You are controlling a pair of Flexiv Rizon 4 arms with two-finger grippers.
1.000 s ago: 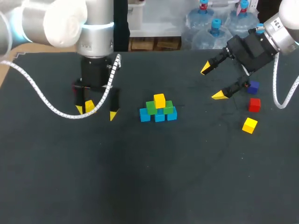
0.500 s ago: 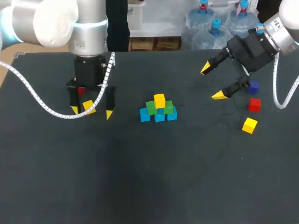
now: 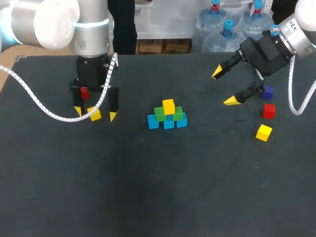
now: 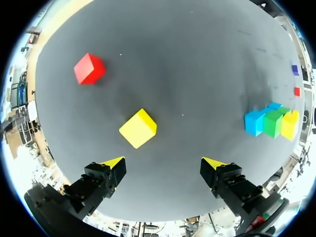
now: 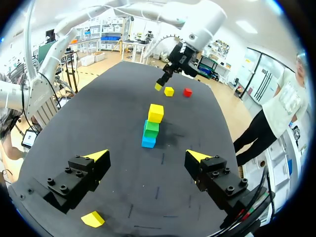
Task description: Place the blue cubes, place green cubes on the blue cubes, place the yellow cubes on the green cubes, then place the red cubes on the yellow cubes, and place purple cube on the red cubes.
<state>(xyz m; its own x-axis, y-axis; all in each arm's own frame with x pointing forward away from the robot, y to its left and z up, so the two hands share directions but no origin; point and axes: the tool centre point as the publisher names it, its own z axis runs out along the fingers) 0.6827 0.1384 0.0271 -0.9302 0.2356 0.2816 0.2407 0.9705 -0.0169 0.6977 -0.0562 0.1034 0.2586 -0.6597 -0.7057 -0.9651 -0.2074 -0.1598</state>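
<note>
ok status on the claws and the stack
Both open, empty: left claw above yellow cube, right claw aside. The stack: blue, green, one yellow. A red cube nearby.

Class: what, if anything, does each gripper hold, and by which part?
Nothing is held. The left gripper is open above a yellow cube, not touching it; the right gripper is open and empty.

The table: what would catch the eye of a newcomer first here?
A small pyramid of blue, green and yellow cubes stands at the centre. The left gripper, open, hangs over a loose yellow cube. The right gripper, open, hangs by a purple cube.
</note>
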